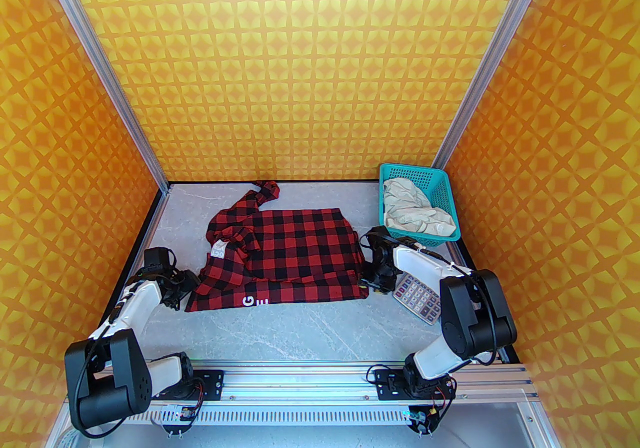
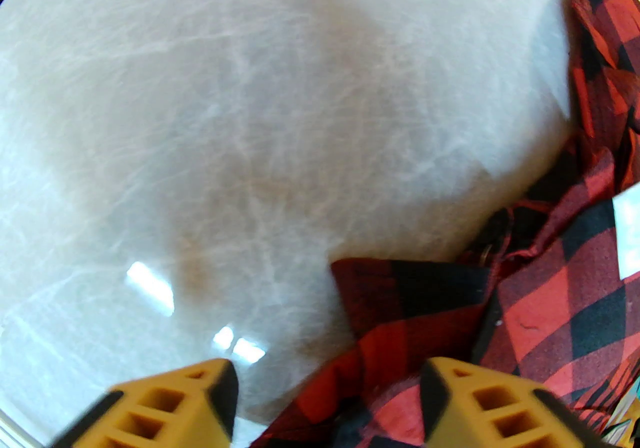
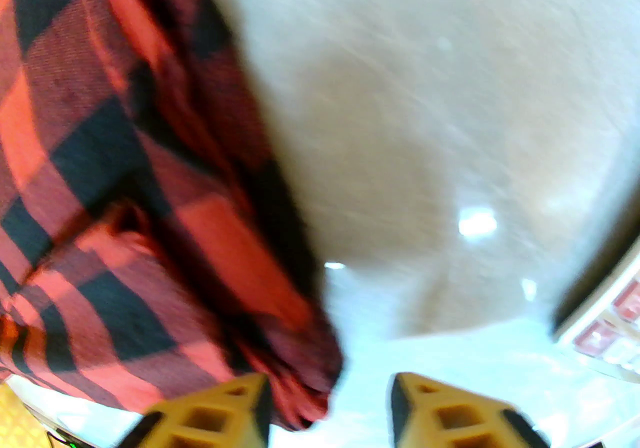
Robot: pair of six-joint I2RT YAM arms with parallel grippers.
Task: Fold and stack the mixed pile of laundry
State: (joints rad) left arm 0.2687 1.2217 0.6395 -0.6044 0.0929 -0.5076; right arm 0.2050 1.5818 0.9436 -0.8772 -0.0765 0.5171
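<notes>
Top view, bottom of frame upward. Bare strip of table (image 1: 310, 331) above the arm bases.

Left gripper (image 1: 179, 300) sits low at lower left, at the left corner of the check shirt (image 1: 300, 246). Left wrist view: its fingers (image 2: 165, 406) are spread. Shirt cloth lies loose in the gap along the bottom edge, nearer the right-hand finger. Nothing pinched.

Right gripper (image 1: 376, 286) is at the shirt's right edge, right of centre. Right wrist view: this claw is spread too. The shirt hem lies by the left-hand finger (image 3: 220, 411) and the gap is mostly over bare table. No pinch.

Calculator (image 1: 417, 298) lies on the table just right of that gripper, partly under the right arm. Its keys show at the right edge of the right wrist view.

Shirt is mid-frame, roughly flat, body partly folded over. White lettering (image 1: 255, 301) is on the near hem, and one sleeve is twisted up toward the back wall.

Cream garment (image 1: 415, 210) is crumpled in the teal basket (image 1: 400, 168) at the upper right of the table, in the back corner, apart from the shirt.
</notes>
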